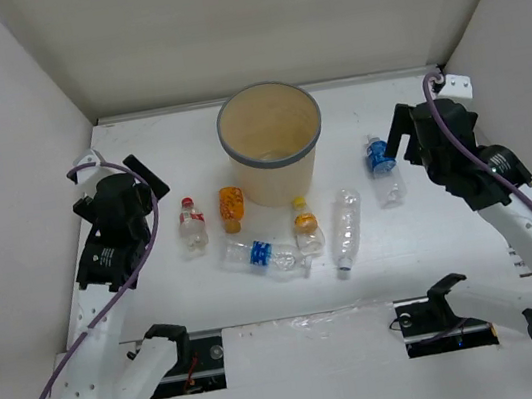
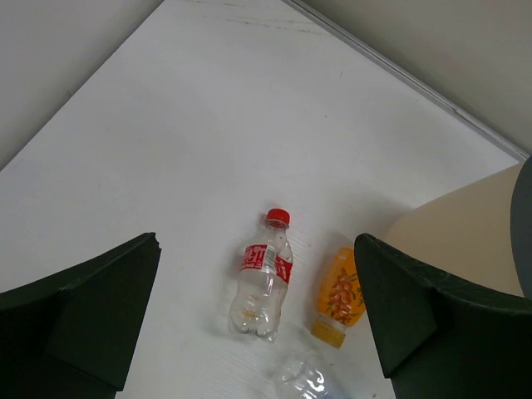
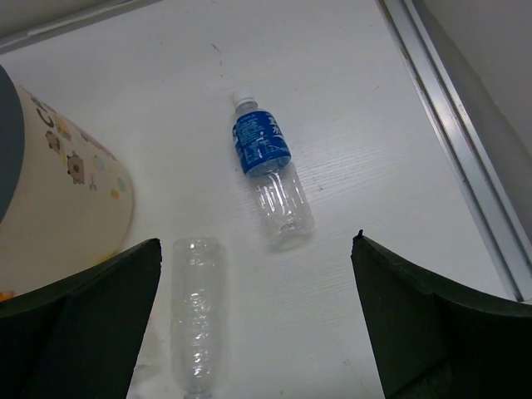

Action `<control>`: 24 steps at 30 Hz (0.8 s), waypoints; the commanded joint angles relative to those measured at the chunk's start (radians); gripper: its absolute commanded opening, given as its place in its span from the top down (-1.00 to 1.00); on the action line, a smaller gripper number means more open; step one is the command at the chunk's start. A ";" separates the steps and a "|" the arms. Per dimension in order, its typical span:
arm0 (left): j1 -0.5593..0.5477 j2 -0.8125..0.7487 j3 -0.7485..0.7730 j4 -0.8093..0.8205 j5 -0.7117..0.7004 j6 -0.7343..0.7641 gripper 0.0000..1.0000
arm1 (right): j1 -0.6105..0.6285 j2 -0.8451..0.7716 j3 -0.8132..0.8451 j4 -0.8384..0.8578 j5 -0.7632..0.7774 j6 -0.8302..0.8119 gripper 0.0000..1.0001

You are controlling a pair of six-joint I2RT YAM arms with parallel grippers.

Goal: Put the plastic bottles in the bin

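Observation:
The tan bin stands upright at the table's back middle. Several plastic bottles lie in front of it: a red-capped one, a short orange one, a blue-labelled one, an orange-capped one and a clear one. Another blue-labelled bottle lies to the bin's right. My left gripper hovers open above the red-capped bottle and orange bottle. My right gripper hangs open over the blue-labelled bottle and the clear bottle. Neither holds anything.
White walls close in the table on the left, back and right. A raised rail runs along the right edge. Two black mounts sit at the near edge by the arm bases.

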 commanded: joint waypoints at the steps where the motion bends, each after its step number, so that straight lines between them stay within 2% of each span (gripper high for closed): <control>1: 0.004 -0.014 0.019 0.034 0.016 0.012 -1.00 | 0.017 -0.006 0.021 0.002 0.069 0.009 -1.00; 4: 0.004 -0.005 0.040 0.024 0.016 0.012 -1.00 | 0.048 -0.006 0.012 0.013 0.096 -0.001 -1.00; 9: 0.004 -0.005 0.063 0.015 0.035 0.012 -1.00 | 0.023 0.033 -0.040 0.037 0.188 0.032 -1.00; 11: 0.004 -0.005 0.072 0.005 0.045 0.012 -1.00 | -0.018 0.057 -0.040 0.059 0.130 0.032 -1.00; 14: 0.004 -0.005 0.072 0.005 0.073 0.012 -1.00 | -0.141 0.097 -0.062 0.137 -0.072 -0.046 -1.00; 15: 0.004 -0.005 0.072 0.014 0.082 0.012 -1.00 | -0.171 0.111 -0.072 0.160 -0.193 -0.070 -1.00; 16: 0.004 -0.005 0.072 0.015 0.082 0.012 -1.00 | -0.219 0.131 -0.072 0.171 -0.234 -0.107 -1.00; 23: 0.004 -0.026 0.049 0.036 0.131 0.032 -1.00 | -0.276 0.445 0.009 0.220 -0.380 -0.173 -1.00; 24: 0.004 -0.026 0.040 0.036 0.131 0.032 -1.00 | -0.288 0.530 0.030 0.220 -0.389 -0.173 -1.00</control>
